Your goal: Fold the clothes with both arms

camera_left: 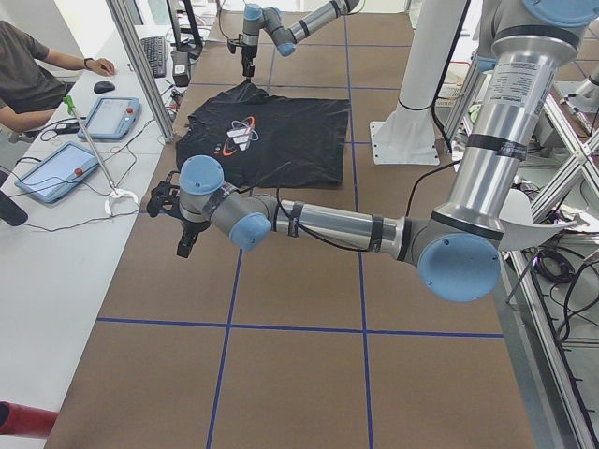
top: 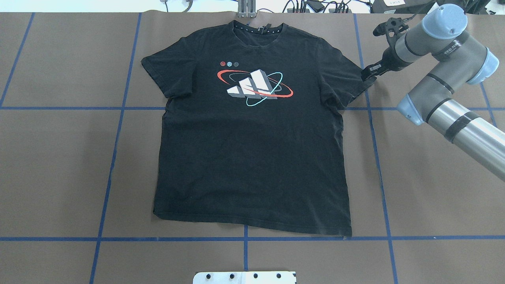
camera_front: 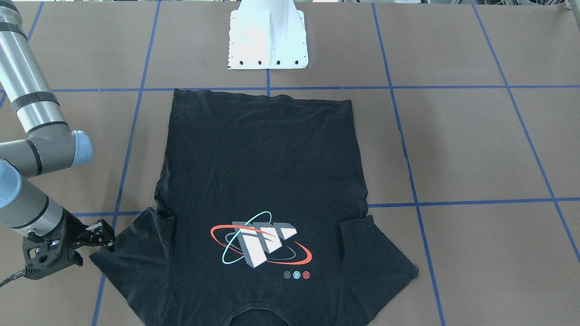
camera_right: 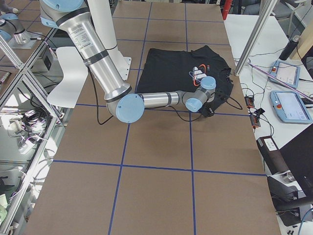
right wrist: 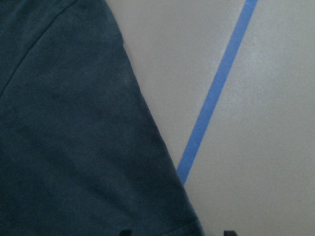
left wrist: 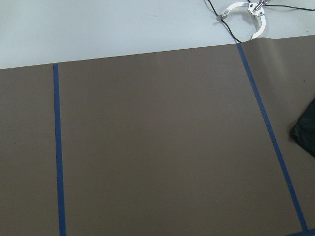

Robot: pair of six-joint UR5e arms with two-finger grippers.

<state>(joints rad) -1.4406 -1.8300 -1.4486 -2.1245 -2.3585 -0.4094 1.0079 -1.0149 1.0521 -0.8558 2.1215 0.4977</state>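
My right gripper (top: 369, 73) is down at table level on the far right of the scene, at the outer edge of the T-shirt (top: 252, 157) sleeve (top: 347, 86). Through its wrist camera I see two dark fingertips (right wrist: 125, 232) set well apart at the bottom of the frame, so the jaws stand open, with the corner of the sleeve hem lying between them. They grip nothing that I can see, and I cannot tell whether they touch the cloth. The right arm (top: 453, 118) reaches in from the near right, elbow bent, wrist pointing toward the shirt.

My left gripper (camera_left: 182, 249) hangs over bare table (top: 59, 157) well to the left of the shirt, pointing down. It shows only in the side view, and it is wide open. Its wrist camera looks down on brown surface and blue tape lines (top: 380, 169), with just a black corner of the shirt at the right edge. The left arm (camera_left: 328, 224) stretches out low and nearly level from its elbow.

The T-shirt lies flat and spread in the middle of the table, both sleeves out, the graphic (top: 254, 85) facing up. Its collar (top: 258, 29) is at the far edge and its hem (top: 252, 225) is near the white pedestal (camera_front: 268, 45). The cloth is mostly smooth, with light wrinkles by the armpits.

Beyond the far edge, a person (camera_left: 23, 75) sits at a white desk with touch panels (camera_left: 56, 173).
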